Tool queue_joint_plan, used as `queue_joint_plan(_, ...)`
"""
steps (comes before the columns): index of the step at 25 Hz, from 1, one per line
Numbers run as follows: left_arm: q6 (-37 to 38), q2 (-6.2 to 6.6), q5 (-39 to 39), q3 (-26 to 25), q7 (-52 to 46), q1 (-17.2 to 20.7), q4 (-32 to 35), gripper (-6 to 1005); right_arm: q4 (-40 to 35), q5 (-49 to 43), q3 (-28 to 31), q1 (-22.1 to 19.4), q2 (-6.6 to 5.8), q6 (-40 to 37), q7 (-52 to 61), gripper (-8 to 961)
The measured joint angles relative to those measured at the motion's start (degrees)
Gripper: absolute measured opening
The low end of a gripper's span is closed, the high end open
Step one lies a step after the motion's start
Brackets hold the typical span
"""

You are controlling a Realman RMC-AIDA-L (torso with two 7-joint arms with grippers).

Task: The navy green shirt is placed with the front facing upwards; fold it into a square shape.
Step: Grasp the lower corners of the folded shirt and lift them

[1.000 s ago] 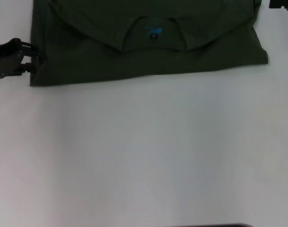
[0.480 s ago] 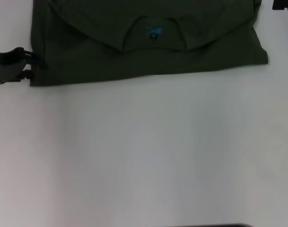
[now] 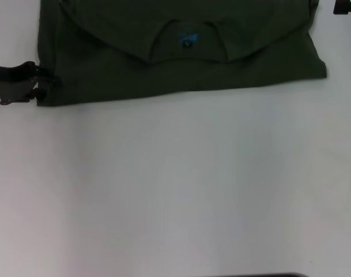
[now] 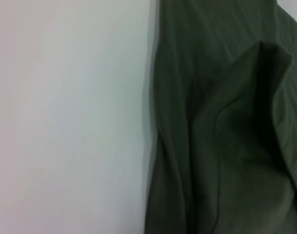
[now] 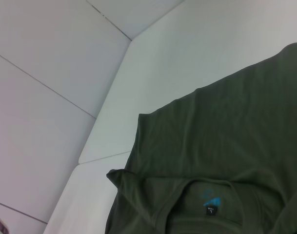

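Where left gripper [image 3: 41,84] meets corner, shirt [image 3: 181,52] puckers softly.

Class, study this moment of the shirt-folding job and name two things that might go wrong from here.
1. The left gripper sits at the shirt's near left corner; it may catch only one layer, so the fold opens.
2. The right gripper is far from the cloth, so a one-sided pull might skew the folded edge.

White table [image 3: 192,184] under green shirt [image 3: 181,63]
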Motion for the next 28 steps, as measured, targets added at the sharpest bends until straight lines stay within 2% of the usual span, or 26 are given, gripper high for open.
queue_joint_plan(7, -1.43, 0.19, 0.49, 0.26, 1.55, 0.25, 0.27, 539, 0.0, 0.0, 0.08, -0.29, 0.0, -0.01, 0.07, 811)
queue_joint_plan(11, -0.89, -0.11, 0.57, 0.35, 4.09, 0.07, 0.42, 548, 0.0, 0.0, 0.15, -0.42, -0.01, -0.02, 0.11, 812)
queue_joint_plan(22, 0.12, 0.05, 0.59, 0.32, 3.65, -0.03, 0.12, 745, 0.0, 0.0, 0.17, -0.03, -0.1, 0.08, 0.12, 811)
queue_joint_plan(27, 1.25, -0.16, 0.41, 0.31, 3.74, -0.24, 0.1, 742, 0.0, 0.0, 0.16, 0.12, -0.1, 0.59, 0.12, 811)
queue_joint_plan(28, 1.47, -0.63, 0.39, 0.32, 3.81, -0.63, 0.1, 741, 0.0, 0.0, 0.16, 0.12, -0.1, 0.62, 0.12, 811)
